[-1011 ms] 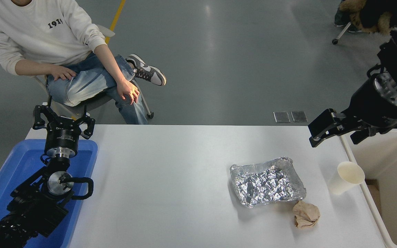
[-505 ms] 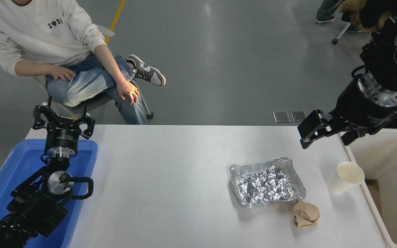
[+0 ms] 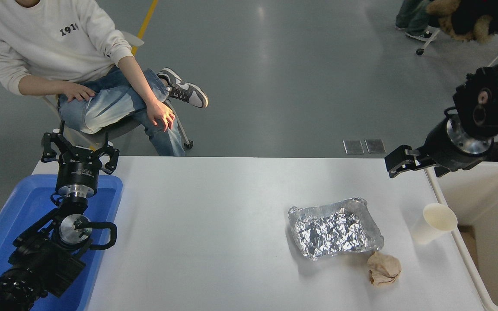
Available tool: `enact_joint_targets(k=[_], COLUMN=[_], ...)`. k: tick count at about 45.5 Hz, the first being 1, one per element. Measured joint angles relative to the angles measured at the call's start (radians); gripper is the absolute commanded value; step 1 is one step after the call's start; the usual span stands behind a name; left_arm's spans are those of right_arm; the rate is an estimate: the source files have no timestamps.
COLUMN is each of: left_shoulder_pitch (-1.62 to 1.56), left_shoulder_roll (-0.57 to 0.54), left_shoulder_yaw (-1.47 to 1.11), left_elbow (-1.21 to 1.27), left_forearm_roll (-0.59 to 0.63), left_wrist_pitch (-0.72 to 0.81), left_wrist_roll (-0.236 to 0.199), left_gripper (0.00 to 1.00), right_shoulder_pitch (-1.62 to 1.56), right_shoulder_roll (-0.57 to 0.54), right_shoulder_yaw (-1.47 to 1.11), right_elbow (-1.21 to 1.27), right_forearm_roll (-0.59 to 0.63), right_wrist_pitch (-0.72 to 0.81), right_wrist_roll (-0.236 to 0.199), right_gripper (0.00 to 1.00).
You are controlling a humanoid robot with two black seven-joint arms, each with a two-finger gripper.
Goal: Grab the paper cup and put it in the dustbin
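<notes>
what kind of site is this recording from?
Probably a robot lab or test hall: grey painted floor with a yellow line, a white table set with sorting props, and a person seated on a rolling chair watching.

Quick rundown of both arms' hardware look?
Both arms are black. The left pincer has linkage-style fingers on a round black body with small white lettering, a silver wrist ring below, and a black cable loop. The right pincer is blocky and black behind a silver-faced wrist joint.
</notes>
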Motion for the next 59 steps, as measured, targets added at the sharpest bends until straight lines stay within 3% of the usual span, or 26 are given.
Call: enact_joint_targets(k=[7, 30, 33, 36, 40, 42, 49, 50, 53, 54, 59], left_shoulder_pitch=[0.000, 0.000, 0.000, 0.000, 0.000, 0.000, 0.000, 0.000, 0.000, 0.000, 0.000], left_shoulder_roll=[0.000, 0.000, 0.000, 0.000, 0.000, 0.000, 0.000, 0.000, 0.000, 0.000, 0.000], left_shoulder_yaw=[0.000, 0.000, 0.000, 0.000, 0.000, 0.000, 0.000, 0.000, 0.000, 0.000, 0.000], left_elbow=[0.000, 0.000, 0.000, 0.000, 0.000, 0.000, 0.000, 0.000, 0.000, 0.000, 0.000], left_forearm_roll=[0.000, 0.000, 0.000, 0.000, 0.000, 0.000, 0.000, 0.000, 0.000, 0.000, 0.000], left_wrist_pitch=[0.000, 0.000, 0.000, 0.000, -0.001, -0.001, -0.001, -0.001, -0.001, -0.001, -0.001], left_wrist_roll=[0.000, 0.000, 0.000, 0.000, 0.000, 0.000, 0.000, 0.000, 0.000, 0.000, 0.000], left_gripper=[0.99, 0.99, 0.99, 0.99, 0.99, 0.99, 0.99, 0.99, 0.99, 0.99, 0.99], right_shoulder_pitch=[-0.177, -0.464, -0.492, -0.523, -0.557, -0.576, -0.619, -0.623, -0.636, -0.639, -0.653], right_shoulder_roll=[-0.057, -0.130, -0.132, -0.134, -0.135, -0.136, -0.136, -0.136, -0.136, -0.136, -0.136], right_shoulder_yaw=[0.025, 0.200, 0.213, 0.229, 0.253, 0.268, 0.316, 0.321, 0.336, 0.340, 0.359], right_elbow=[-0.158, -0.268, -0.280, -0.295, -0.312, -0.320, -0.339, -0.342, -0.350, -0.352, -0.361], right_forearm_roll=[-0.124, -0.199, -0.202, -0.204, -0.205, -0.205, -0.205, -0.205, -0.203, -0.203, -0.199], right_wrist_pitch=[-0.037, -0.128, -0.146, -0.162, -0.179, -0.186, -0.207, -0.209, -0.216, -0.217, -0.221], right_wrist_roll=[0.002, -0.018, -0.024, -0.032, -0.041, -0.045, -0.060, -0.062, -0.069, -0.072, -0.085], right_gripper=[1.00, 1.00, 0.96, 0.87, 0.61, 0.52, 0.44, 0.38, 0.05, 0.00, 0.00])
